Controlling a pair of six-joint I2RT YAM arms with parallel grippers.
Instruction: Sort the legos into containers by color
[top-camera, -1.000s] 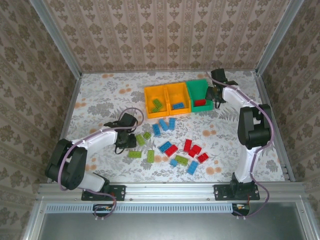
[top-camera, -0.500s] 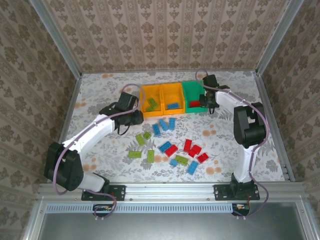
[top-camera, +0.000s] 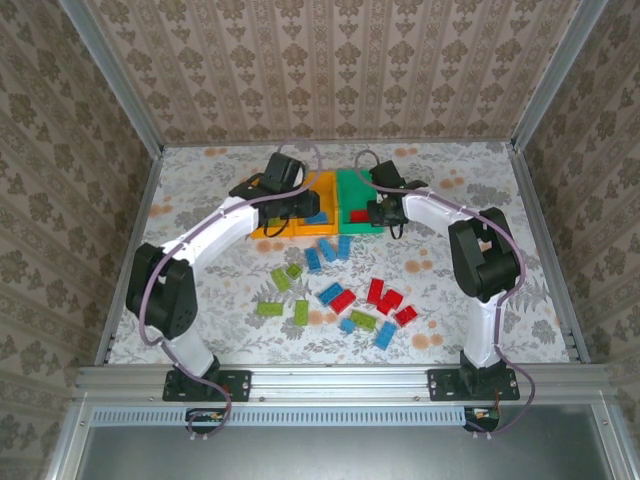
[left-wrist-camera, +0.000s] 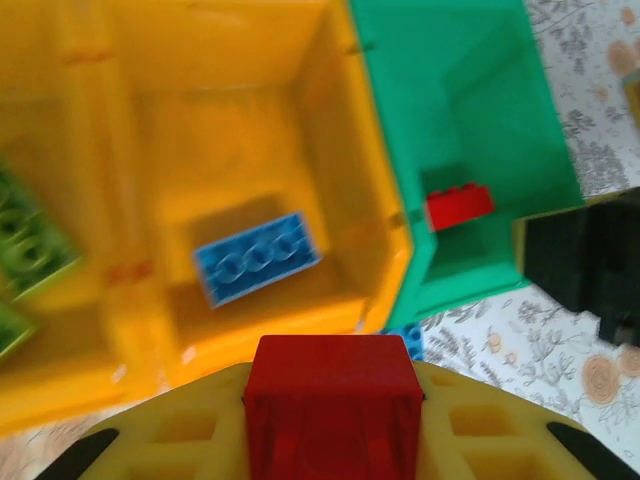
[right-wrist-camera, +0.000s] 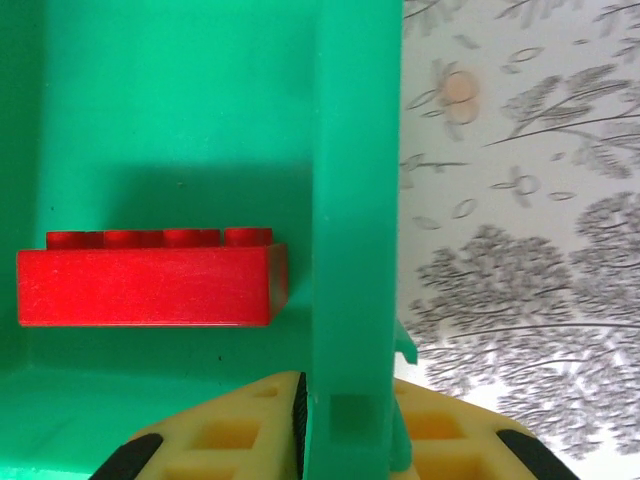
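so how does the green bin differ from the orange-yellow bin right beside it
Colour apart, the green bin holds one red lego brick, the orange-yellow bin one blue lego brick. The right end effector straddles the green bin's wall; no end effector grips the orange-yellow bin. Both are open-topped, rectangular, side by side.

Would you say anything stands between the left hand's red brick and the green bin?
Nothing visible: the red brick hangs over the yellow bin; the green bin beside it lies open, right hand on its rim.
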